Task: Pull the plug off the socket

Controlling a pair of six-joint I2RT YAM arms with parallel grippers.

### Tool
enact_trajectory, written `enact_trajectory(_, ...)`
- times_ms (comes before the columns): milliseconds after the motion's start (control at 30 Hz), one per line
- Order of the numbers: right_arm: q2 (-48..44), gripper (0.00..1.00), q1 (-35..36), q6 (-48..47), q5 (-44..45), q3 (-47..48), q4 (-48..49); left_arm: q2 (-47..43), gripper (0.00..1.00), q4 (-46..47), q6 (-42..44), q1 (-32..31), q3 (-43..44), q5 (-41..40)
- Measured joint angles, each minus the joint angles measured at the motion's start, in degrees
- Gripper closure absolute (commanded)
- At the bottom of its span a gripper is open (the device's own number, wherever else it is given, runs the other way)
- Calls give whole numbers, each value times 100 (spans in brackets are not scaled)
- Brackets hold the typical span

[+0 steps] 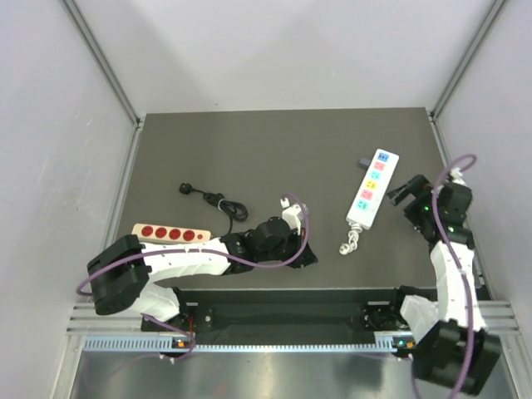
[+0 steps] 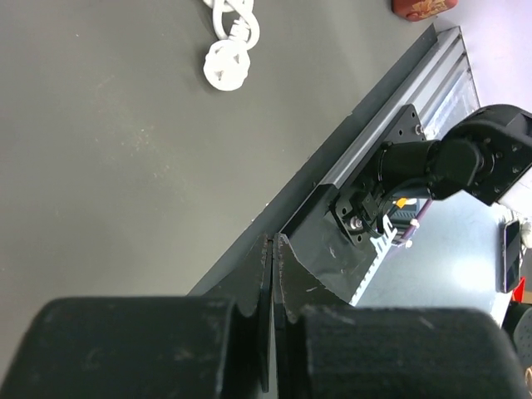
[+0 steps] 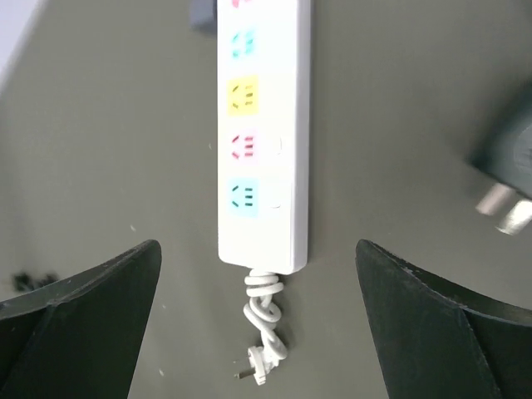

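A matte dark grey table (image 1: 249, 150), finely speckled, sits walled in by pale smooth panels (image 1: 50, 125) at the left, right and back. The left arm (image 1: 187, 259), white shells with black joints, lies low across the near middle of the table. The left gripper (image 2: 273, 241) has its black fingers pressed together on nothing, pointing at the metal rail on the table's near edge. The right arm (image 1: 453, 266) rises along the right edge and bends inward. The right gripper (image 3: 258, 249) hangs with its jaws spread wide and empty.

The socket (image 1: 372, 189), a long glossy white strip with small square pink, cyan, yellow and blue faces, lies tilted on the right half, just left of that gripper. A beige strip (image 1: 170, 233) with round red spots lies near left. A thin black cable (image 1: 214, 200) is loosely coiled mid-table. The socket's short white cord (image 1: 349, 242) is knotted at its near end. A blurred dark plug (image 3: 503, 187) with metal prongs lies right of the socket, apart from it. A small dark block sits against the socket's left side near its far end.
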Motion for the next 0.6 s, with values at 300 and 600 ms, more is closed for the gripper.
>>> enact_trajectory(300,2072,0,2048,-125,1187,942,179,-2,87,-205,68,166,219,4)
enact_trajectory(600,3501,0,2337,216,1596,2522,369,330,59,2,107,1425,970,951)
